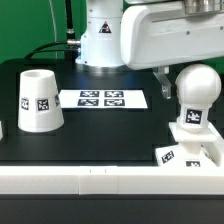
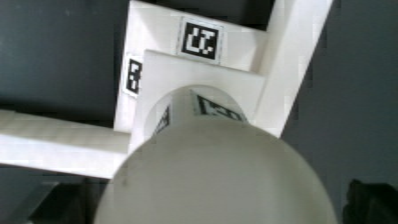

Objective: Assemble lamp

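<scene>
At the near edge of the black table [image 1: 100, 135], just behind the white rail [image 1: 60, 180], the lamp's flat square base [image 1: 172, 156] lies towards the exterior view's right with its tags facing up. On it stands the bulb [image 1: 196, 88], its long axis vertical, the rounded head up and the tagged foot down on the base. Well apart, at the exterior view's left, the shade [image 1: 40, 100] also stands upright, narrow end up and wide mouth down on the table. Between them and a little farther back lies the marker board [image 1: 103, 98], and behind it is the robot body [image 1: 108, 35].

One dark finger [image 1: 163, 84] hangs just beside the bulb's head; the other is hidden. The wrist view looks straight down the bulb [image 2: 214, 165] onto the base [image 2: 187, 75]. The gripper [image 2: 210, 205] has its jaws apart, one at each side of the head. Whether they touch it I cannot tell.
</scene>
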Tool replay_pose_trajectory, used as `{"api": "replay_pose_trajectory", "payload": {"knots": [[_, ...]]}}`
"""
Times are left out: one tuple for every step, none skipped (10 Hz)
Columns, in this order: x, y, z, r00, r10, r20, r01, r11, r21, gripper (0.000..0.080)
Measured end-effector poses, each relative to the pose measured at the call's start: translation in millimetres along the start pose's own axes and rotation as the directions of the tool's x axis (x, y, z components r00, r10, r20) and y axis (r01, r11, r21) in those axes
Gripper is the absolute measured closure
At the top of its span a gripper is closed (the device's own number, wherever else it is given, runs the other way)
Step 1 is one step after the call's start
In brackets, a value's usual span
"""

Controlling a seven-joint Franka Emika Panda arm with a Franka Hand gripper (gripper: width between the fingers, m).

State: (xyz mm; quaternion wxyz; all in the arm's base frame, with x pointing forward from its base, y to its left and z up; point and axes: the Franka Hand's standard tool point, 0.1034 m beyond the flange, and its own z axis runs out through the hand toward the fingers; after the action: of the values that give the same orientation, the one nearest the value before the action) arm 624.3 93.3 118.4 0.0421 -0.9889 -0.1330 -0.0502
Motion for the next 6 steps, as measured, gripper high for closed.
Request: {"api": "replay_pose_trajectory", "payload": {"knots": [[0.0,-0.6,0.0,0.991,-0.131,0.009,0.132,0.991,-0.024,0.0101],[0.2,-1.7,-0.2,0.975,-0.219,0.016,0.220,0.975,-0.036,0.0101],[0.8,-1.4,-0.8,0.943,-0.332,0.027,0.333,0.942,-0.046,0.0101],[1.6,-1.8,-1.4,0.893,-0.448,0.042,0.450,0.891,-0.058,0.0101],[1.5,-0.9,-1.1,0.834,-0.548,0.058,0.551,0.833,-0.058,0.0101],[2.2,0.0,-0.6,0.756,-0.650,0.076,0.654,0.754,-0.060,0.0101]]}}
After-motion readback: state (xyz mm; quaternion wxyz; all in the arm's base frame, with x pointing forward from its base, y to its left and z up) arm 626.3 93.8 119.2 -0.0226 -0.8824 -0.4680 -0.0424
